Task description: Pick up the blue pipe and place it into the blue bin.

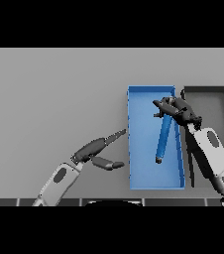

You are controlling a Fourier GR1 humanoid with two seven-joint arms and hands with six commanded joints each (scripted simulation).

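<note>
Nearest me, my left hand (98, 149) rests over the grey counter (49, 99) just left of the blue bin (132, 149), its fingers straight and spread, the thumb held apart. My right hand (179, 110) hangs over the bin's far right corner, fingers curled round the upper end of the blue pipe (163, 136). It slants down inside the bin. Right of the bin sits a dark bin (218, 106).
</note>
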